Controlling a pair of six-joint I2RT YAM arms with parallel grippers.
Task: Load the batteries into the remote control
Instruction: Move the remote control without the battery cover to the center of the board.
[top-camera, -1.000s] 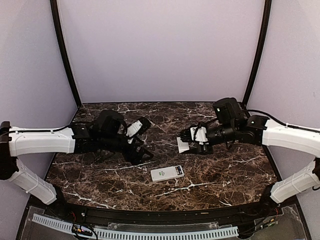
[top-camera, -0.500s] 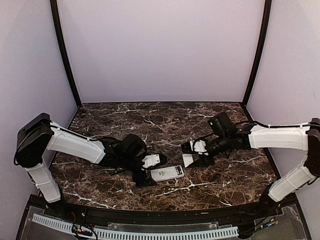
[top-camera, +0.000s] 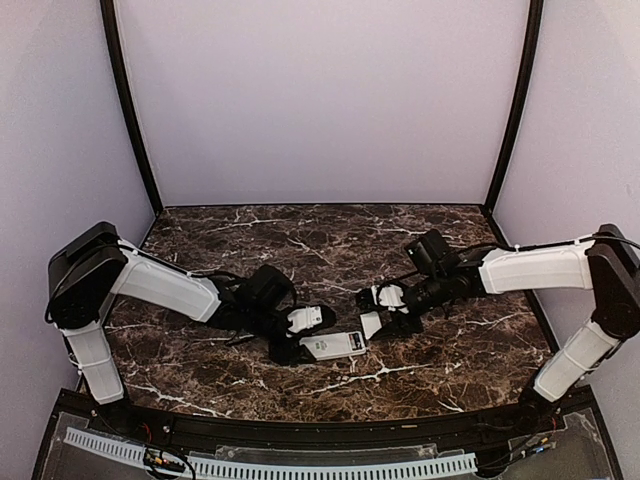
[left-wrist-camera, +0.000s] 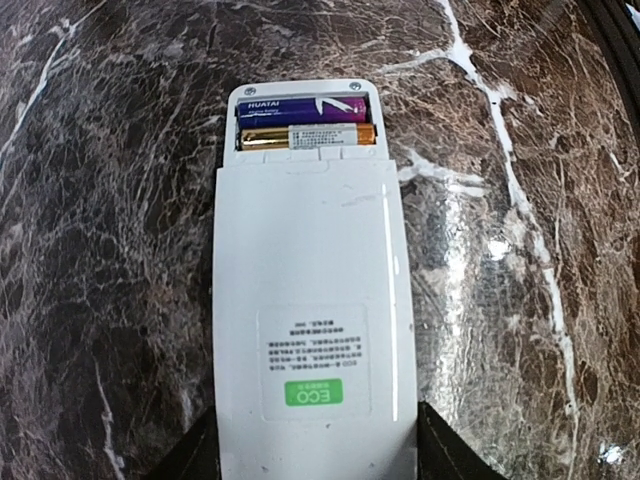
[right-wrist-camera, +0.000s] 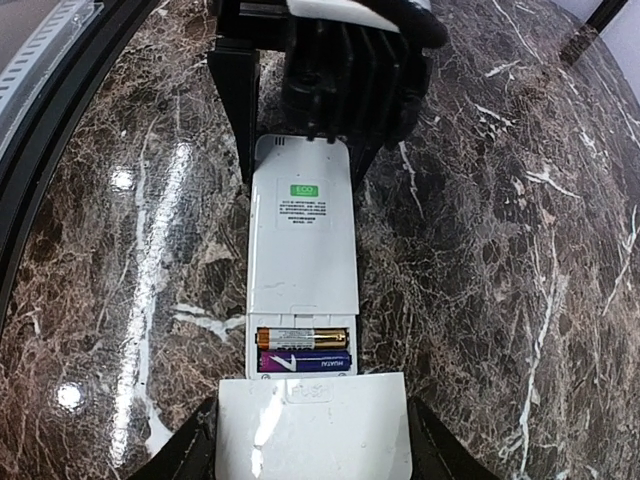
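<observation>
From my station, the remote control (top-camera: 335, 345) lies back-up on the counter (top-camera: 450, 370), close to the near edge and about midway between the left and right edges. Its label end points toward the left edge, and the left gripper (top-camera: 300, 338) straddles that end with a finger against each long side; I read it as clamped on the remote to steady it. At the other end the compartment stands uncovered, and both batteries (left-wrist-camera: 305, 110) are seated side by side, one purple and one gold; loading looks done to me. Just past that end, slightly farther from the near edge, the right gripper (top-camera: 378, 315) pinches the battery cover (right-wrist-camera: 312, 425) flat between its fingers; the cover's edge sits just beside the compartment mouth, though I cannot tell whether it touches. What is left, as I judge it, is sliding the cover home and letting go.
</observation>
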